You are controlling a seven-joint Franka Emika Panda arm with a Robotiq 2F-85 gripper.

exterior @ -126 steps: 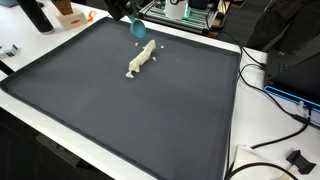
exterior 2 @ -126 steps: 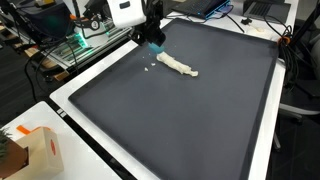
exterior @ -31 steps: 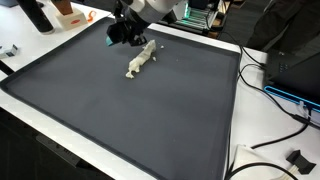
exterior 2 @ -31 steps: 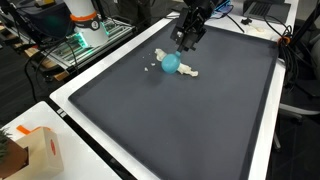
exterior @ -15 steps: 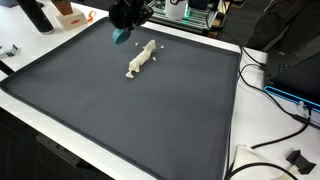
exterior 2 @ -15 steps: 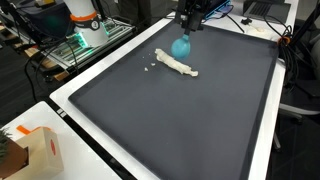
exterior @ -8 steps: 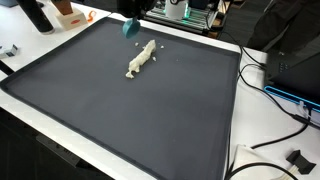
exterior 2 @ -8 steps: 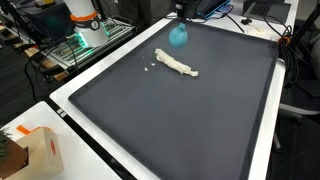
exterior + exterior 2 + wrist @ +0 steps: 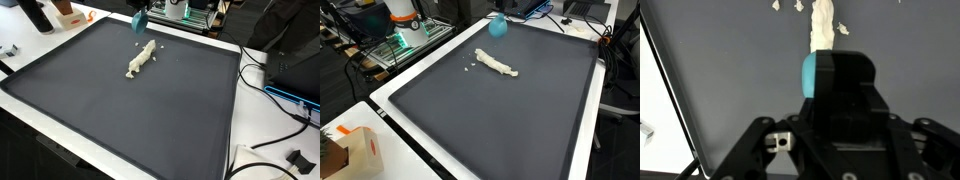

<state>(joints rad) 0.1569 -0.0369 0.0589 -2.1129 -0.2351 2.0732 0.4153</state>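
Above the strip, toward the mat's far edge, the gripper carries a teal piece well clear of the surface; both exterior views show it hanging in the air. The jaws are clamped on it: in the wrist view the teal piece sits pressed against a black finger. The step in hand looks like a carry, with the piece lifted and not yet set anywhere. Any lowering near the strip would call for a slow, straight descent just beside it, since the strip is pale, soft-looking and easily nudged, and a few crumbs lie beside its end. Much is hidden. The arm and most of the gripper are cut off at the top of both exterior views, so their pose cannot be read. In the wrist view the gripper's body covers the near end of the strip, and the teal piece's shape is hard to make out.
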